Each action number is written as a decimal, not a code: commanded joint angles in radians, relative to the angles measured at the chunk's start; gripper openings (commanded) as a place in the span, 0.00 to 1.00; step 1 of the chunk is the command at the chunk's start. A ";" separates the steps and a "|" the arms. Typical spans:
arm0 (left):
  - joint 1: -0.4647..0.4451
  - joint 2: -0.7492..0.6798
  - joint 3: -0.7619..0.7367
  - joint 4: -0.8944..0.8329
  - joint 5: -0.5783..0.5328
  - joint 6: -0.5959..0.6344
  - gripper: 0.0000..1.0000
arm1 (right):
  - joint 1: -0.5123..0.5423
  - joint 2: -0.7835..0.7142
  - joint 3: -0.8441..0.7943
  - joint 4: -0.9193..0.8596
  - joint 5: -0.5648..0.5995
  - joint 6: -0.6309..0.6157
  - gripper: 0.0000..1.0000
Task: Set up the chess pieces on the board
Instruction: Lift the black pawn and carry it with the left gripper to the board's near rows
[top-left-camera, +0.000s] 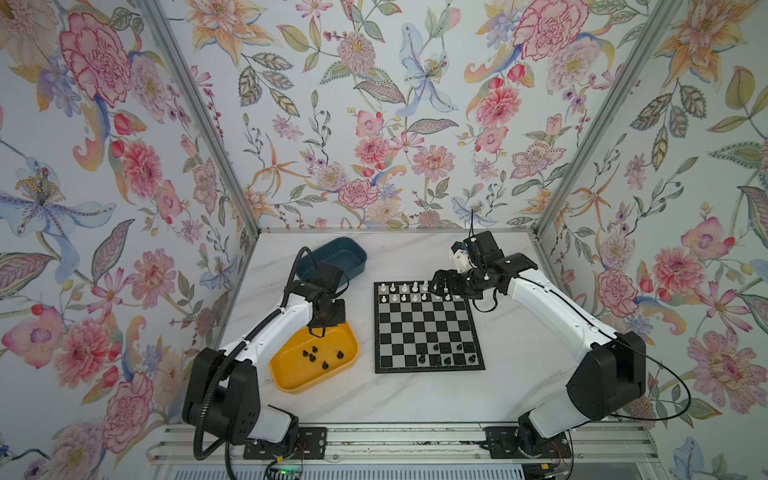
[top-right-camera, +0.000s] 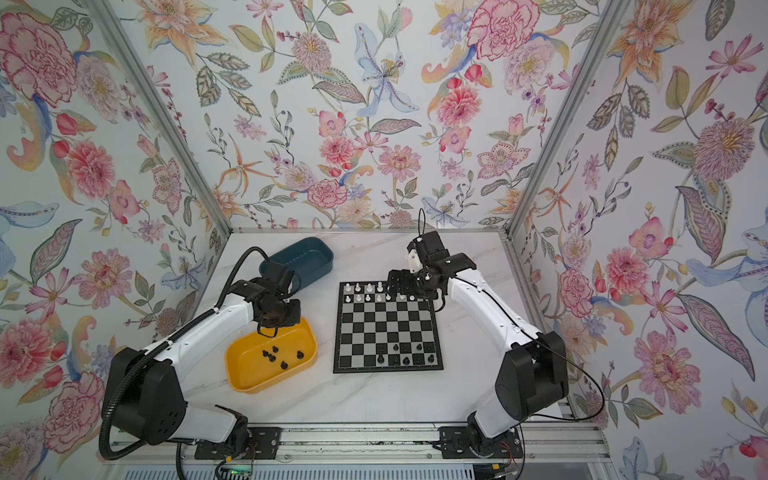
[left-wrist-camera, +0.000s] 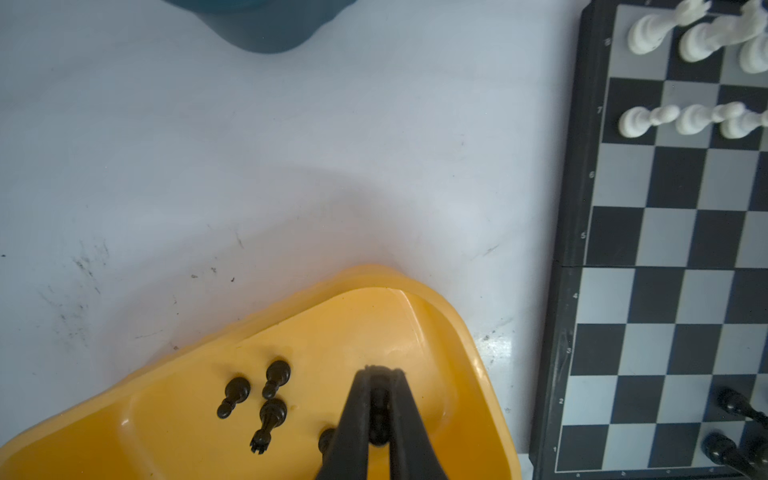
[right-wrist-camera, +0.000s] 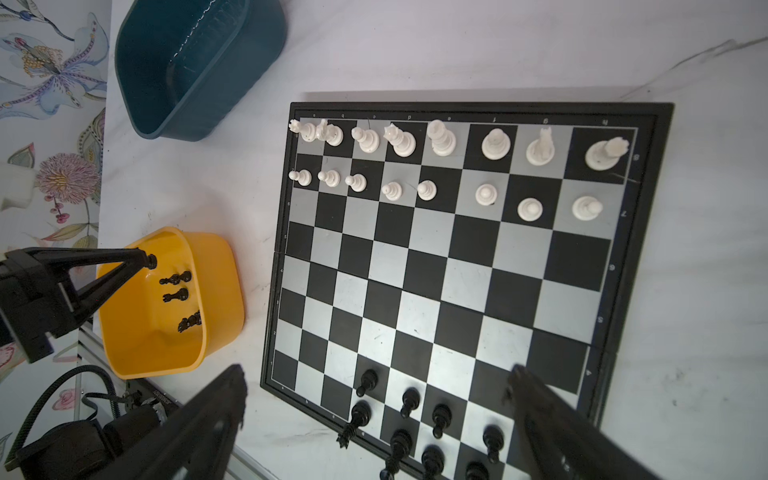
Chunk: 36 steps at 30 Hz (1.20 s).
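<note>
The board (top-left-camera: 415, 328) lies mid-table, seen in both top views. White chess pieces (right-wrist-camera: 442, 137) fill its two far rows. Several black chess pieces (top-left-camera: 446, 353) stand on its near right squares. More black pieces (left-wrist-camera: 272, 399) lie in a yellow tray (top-left-camera: 291, 382) left of the board. My left gripper (left-wrist-camera: 379, 374) hangs over the tray's far end, shut on a small black chess piece (left-wrist-camera: 379, 415). My right gripper (right-wrist-camera: 376, 370) is held above the board's far edge (top-left-camera: 436, 286), jaws open wide with nothing between them.
A teal tray (top-left-camera: 345, 253) stands at the back left, behind the left arm; the right wrist view shows nothing in it. Flowered walls close the table on three sides. A metal rail (top-left-camera: 395, 444) runs along the front edge.
</note>
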 joint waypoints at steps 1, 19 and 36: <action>-0.047 0.011 0.066 -0.060 -0.033 -0.006 0.06 | 0.007 -0.057 -0.039 0.005 0.021 0.017 0.99; -0.452 0.237 0.162 0.063 -0.035 -0.181 0.05 | -0.044 -0.401 -0.294 -0.093 0.036 0.013 0.99; -0.572 0.413 0.256 0.082 -0.033 -0.204 0.05 | -0.149 -0.551 -0.373 -0.172 -0.009 -0.033 0.99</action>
